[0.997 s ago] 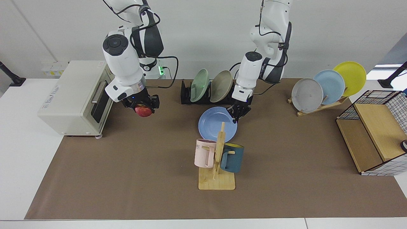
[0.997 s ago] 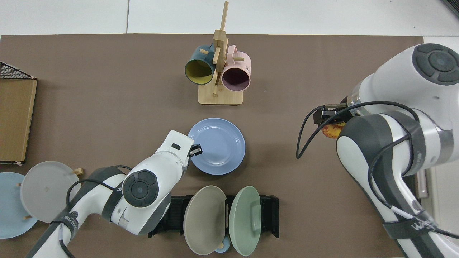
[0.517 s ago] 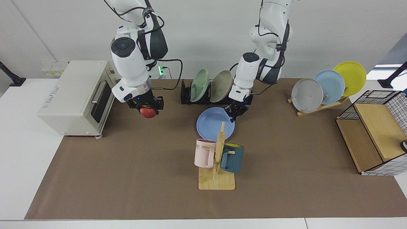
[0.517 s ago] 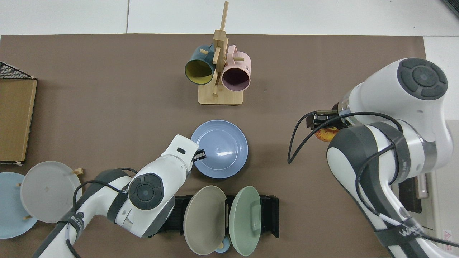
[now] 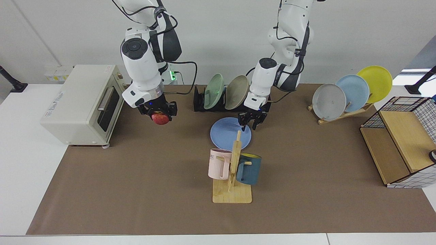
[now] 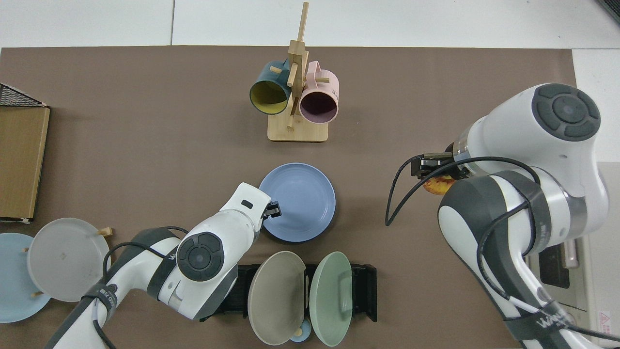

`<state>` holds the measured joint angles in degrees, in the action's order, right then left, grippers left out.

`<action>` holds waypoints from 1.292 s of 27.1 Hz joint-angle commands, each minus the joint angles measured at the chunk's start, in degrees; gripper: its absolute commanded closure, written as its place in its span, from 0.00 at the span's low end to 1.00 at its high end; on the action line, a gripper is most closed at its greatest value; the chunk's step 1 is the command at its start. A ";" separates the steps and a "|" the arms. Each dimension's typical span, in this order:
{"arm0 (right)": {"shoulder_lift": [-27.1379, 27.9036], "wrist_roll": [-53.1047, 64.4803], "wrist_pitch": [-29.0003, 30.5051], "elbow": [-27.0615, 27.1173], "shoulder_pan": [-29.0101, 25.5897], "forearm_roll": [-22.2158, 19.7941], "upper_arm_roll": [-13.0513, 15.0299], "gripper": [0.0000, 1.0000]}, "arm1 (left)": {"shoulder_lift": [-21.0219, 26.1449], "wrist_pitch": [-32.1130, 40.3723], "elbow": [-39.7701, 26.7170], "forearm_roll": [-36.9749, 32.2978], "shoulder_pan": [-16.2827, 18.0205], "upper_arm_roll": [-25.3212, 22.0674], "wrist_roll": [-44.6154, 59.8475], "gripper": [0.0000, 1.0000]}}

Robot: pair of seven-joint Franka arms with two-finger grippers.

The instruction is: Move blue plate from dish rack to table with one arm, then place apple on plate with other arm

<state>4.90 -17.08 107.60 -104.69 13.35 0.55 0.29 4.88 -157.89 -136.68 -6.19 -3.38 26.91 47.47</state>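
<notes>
The blue plate (image 5: 228, 134) lies flat on the brown mat of the table (image 5: 136, 177), in front of the black dish rack (image 5: 199, 102). My left gripper (image 5: 249, 125) hovers at the plate's rim, with its fingers spread and nothing between them. From above, the left gripper (image 6: 272, 210) sits at the edge of the blue plate (image 6: 298, 201). My right gripper (image 5: 160, 114) hangs above the mat near the toaster oven, shut on the red apple (image 5: 160, 118). In the top view only a sliver of the apple (image 6: 437, 185) shows under the arm.
The dish rack (image 6: 365, 291) holds a green plate (image 5: 214, 91) and a taupe plate (image 5: 237, 92). A mug tree (image 5: 232, 170) with a pink and a teal mug stands just in front of the blue plate. A toaster oven (image 5: 81, 102), a wooden plate stand (image 5: 344, 114) and a wire basket (image 5: 402, 139) flank the mat.
The blue plate has gone from tilted to flat on the mat, and the left gripper has opened off its rim. The right arm carried the apple a little toward the middle.
</notes>
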 commanded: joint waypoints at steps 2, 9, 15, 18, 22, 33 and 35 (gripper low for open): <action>-1.73 -1.73 1.56 -2.10 0.01 0.24 -0.20 1.00 | 0.48 11.42 6.67 0.39 0.47 -1.42 -3.61 0.09; -1.56 -3.48 3.49 -1.84 0.71 0.77 -0.29 1.00 | -2.94 26.65 12.92 0.39 5.48 -1.77 -9.93 0.03; -1.12 -9.80 4.99 -0.61 5.18 0.77 -0.20 1.00 | -5.84 43.60 22.22 1.35 6.28 -7.47 -20.03 0.01; -0.85 -13.32 4.64 0.45 7.65 0.25 -0.20 1.00 | -5.85 52.83 28.90 2.06 6.19 -10.90 -26.80 0.01; 0.99 -19.20 4.64 1.94 12.92 -0.37 -0.11 1.00 | -6.20 58.21 32.79 2.32 6.28 -16.17 -32.78 0.01; 6.96 -31.43 10.08 1.94 23.21 -2.39 -0.11 1.00 | -13.05 66.04 33.85 6.26 6.28 -24.89 -47.03 0.00; 9.33 -32.57 11.48 1.94 24.96 -2.48 0.06 1.00 | -13.05 65.69 33.93 7.95 6.19 -24.98 -46.86 0.00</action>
<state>10.04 -46.68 116.25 -103.67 36.19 -0.79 -0.15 -7.33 -93.29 -102.66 -1.52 2.88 2.21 2.39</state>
